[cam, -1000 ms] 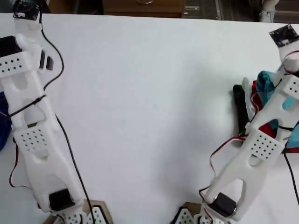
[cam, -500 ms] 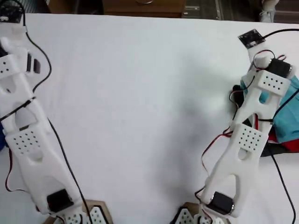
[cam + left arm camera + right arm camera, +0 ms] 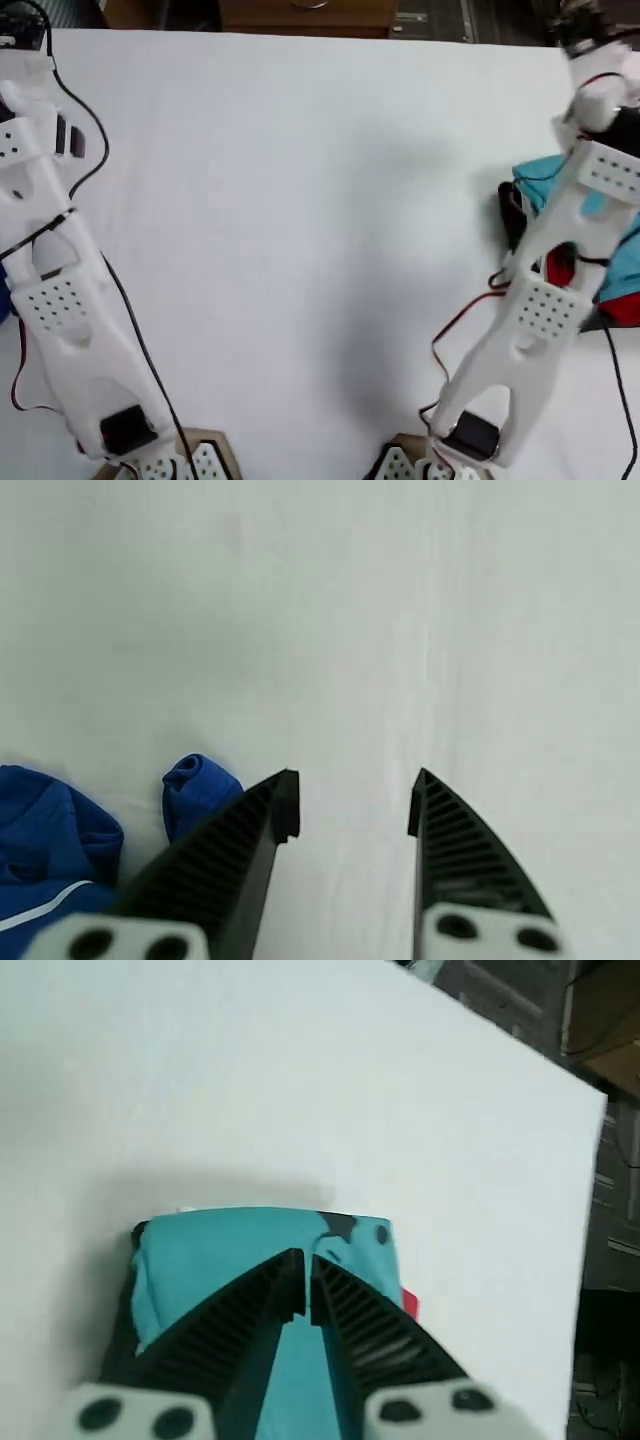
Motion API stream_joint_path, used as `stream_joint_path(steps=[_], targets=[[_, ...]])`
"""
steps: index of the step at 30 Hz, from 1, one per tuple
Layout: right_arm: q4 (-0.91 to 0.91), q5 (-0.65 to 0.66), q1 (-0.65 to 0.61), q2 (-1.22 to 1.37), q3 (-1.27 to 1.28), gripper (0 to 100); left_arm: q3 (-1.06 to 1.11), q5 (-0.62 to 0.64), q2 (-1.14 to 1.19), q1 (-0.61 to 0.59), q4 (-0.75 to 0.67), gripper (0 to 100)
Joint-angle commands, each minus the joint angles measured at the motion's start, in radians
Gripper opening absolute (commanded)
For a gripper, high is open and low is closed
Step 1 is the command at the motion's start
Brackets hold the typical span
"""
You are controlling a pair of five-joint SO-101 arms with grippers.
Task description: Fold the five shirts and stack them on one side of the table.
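Note:
A folded teal shirt (image 3: 220,1250) tops a stack at the table's right side (image 3: 537,186), with red cloth (image 3: 622,311) and black cloth (image 3: 512,216) under it. My right gripper (image 3: 303,1272) hovers shut just above the teal shirt, with nothing in it. The right arm (image 3: 545,305) covers much of the stack in the high view. A crumpled blue shirt (image 3: 50,830) lies at the table's left edge (image 3: 4,300). Beside it my left gripper (image 3: 352,805) is open over bare table, one finger (image 3: 262,825) close to a blue fold (image 3: 198,785).
The white table (image 3: 300,200) spreads between the two arms. Red and black cables (image 3: 470,310) trail from the right arm. The table's far edge (image 3: 300,36) borders dark furniture. A corner of red cloth (image 3: 408,1305) pokes out past the teal shirt.
The right arm swung left over the stack, then back toward the far right corner; the teal shirt now lies flatter. The left arm shifted left, then held still.

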Motion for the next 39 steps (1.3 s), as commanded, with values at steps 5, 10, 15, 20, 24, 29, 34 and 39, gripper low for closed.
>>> stream_joint_path(steps=[5,10,15,20,24,29,34,39], targets=[[0.007,-0.003,0.17,-0.18,0.198,2.0,-0.039,-0.011,-0.011,-0.011,0.005,20],[0.007,0.018,0.22,-0.249,0.499,2.0,-0.036,-0.011,-0.011,-0.005,0.003,20],[0.002,0.1,0.226,-0.363,0.842,2.0,-0.041,-0.011,-0.012,0.014,0.002,20],[-0.058,0.109,0.231,-0.447,1.08,2.0,-0.041,-0.011,-0.015,0.021,0.002,20],[-0.084,0.121,0.223,-0.489,1.254,2.0,-0.041,-0.011,-0.015,0.017,0.003,20],[-0.223,0.158,0.177,-0.578,1.442,2.0,-0.039,-0.006,-0.011,0.026,0.005,20],[-0.294,0.155,0.113,-0.723,1.551,2.0,-0.033,-0.008,-0.011,0.032,0.006,20],[-0.306,0.155,0.108,-0.928,1.53,2.0,-0.033,-0.008,-0.011,0.026,0.009,20]])
